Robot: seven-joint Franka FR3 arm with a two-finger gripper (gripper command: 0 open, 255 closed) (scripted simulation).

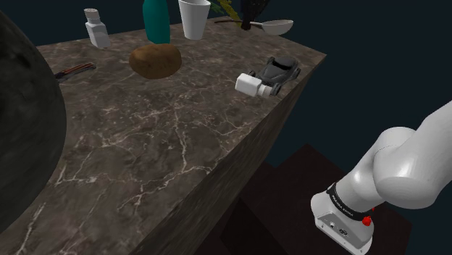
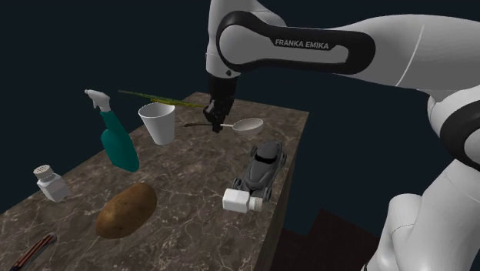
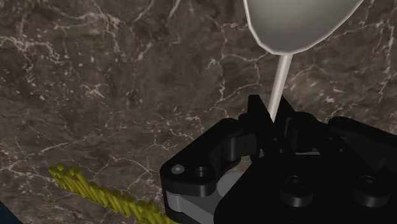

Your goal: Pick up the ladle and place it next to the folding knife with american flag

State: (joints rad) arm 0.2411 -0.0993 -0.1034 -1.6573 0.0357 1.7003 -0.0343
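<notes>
The ladle (image 2: pixel 248 125) is pale grey, with a round bowl and a thin handle, and it is at the far end of the marble table (image 2: pixel 200 192). My black gripper (image 2: pixel 218 119) comes down onto its handle, just behind the bowl. In the wrist view the handle (image 3: pixel 280 83) runs from the bowl (image 3: pixel 299 22) in between the fingers, and my gripper (image 3: pixel 273 119) is shut on it. In the shoulder view the ladle's bowl (image 1: pixel 277 27) lies at the back edge beside my gripper (image 1: pixel 248 23). The folding knife (image 1: pixel 74 69), striped red, lies at the shoulder view's left, left of the potato (image 1: pixel 155 60).
A white cup (image 2: pixel 158 122), a teal spray bottle (image 2: pixel 117 140) and a salt shaker (image 2: pixel 50 183) stand along one side. A grey toy car (image 2: pixel 261 165) with a white block (image 2: pixel 235 201) sits near the table edge. A yellow-green spiky stalk (image 3: pixel 95 191) lies close to the gripper. A large dark round object (image 1: pixel 25 123) occupies the shoulder view's left.
</notes>
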